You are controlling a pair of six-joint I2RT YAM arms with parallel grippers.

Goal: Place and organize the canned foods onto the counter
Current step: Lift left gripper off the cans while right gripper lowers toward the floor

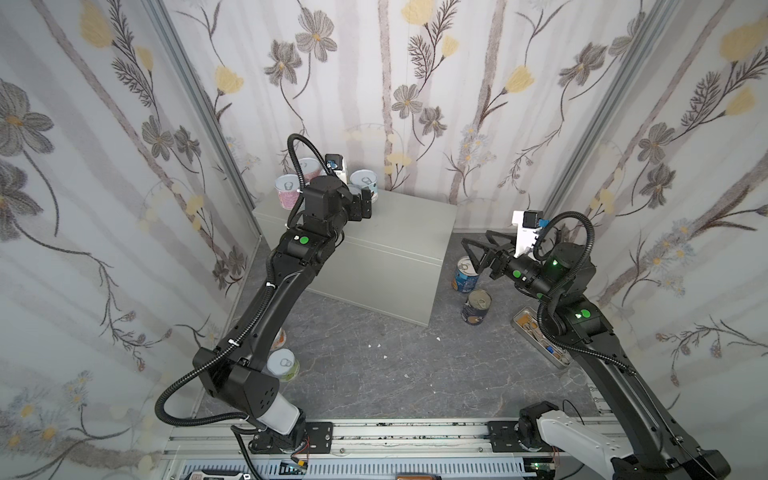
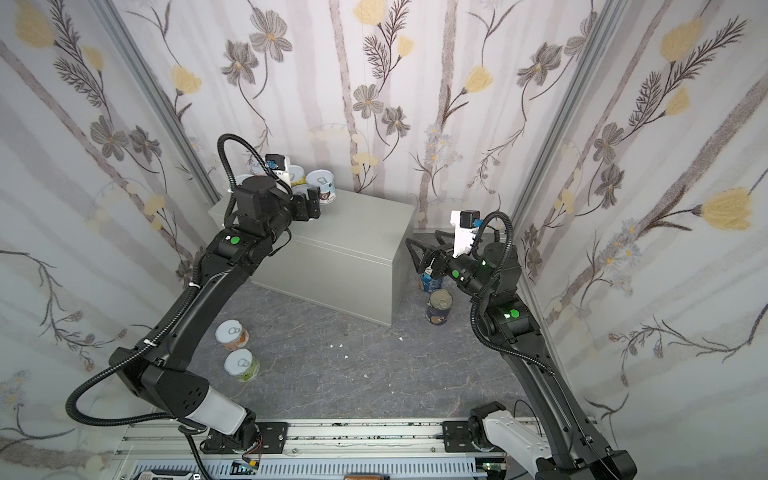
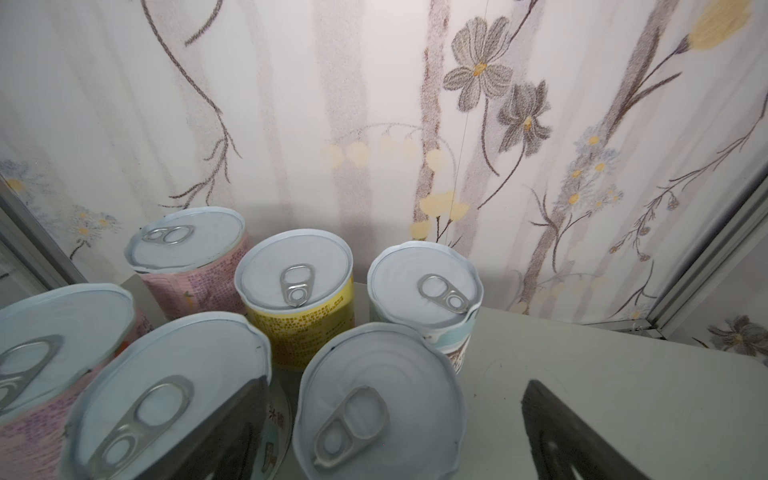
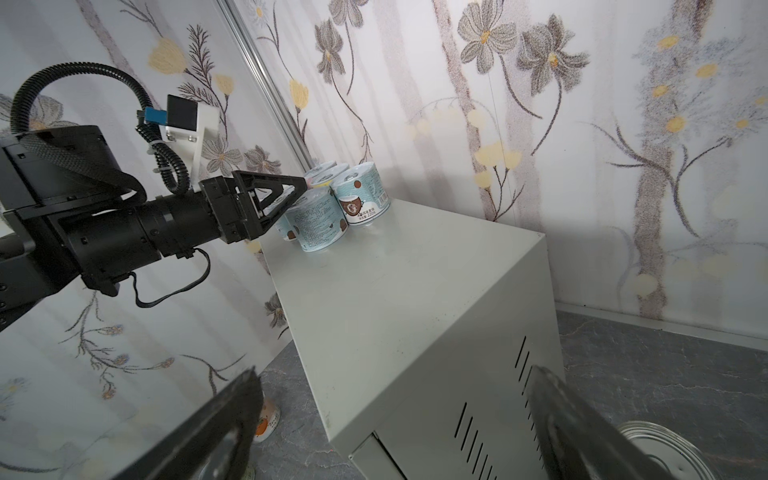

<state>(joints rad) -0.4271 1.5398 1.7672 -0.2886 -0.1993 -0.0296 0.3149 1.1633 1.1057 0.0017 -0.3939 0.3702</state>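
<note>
Canned foods (image 3: 296,284): six short cans clustered on the counter's (image 1: 399,232) back corner. Left gripper (image 1: 366,204), released, straddles the front-row can (image 3: 374,399); retreat should run straight back, clear of neighbours. Right gripper (image 1: 478,245) gapes empty beside the counter.

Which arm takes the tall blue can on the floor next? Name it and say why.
Right. The right end effector hangs open well above the tall blue can beside the counter; the left end effector sits open among the cans on the counter's back corner.
</note>
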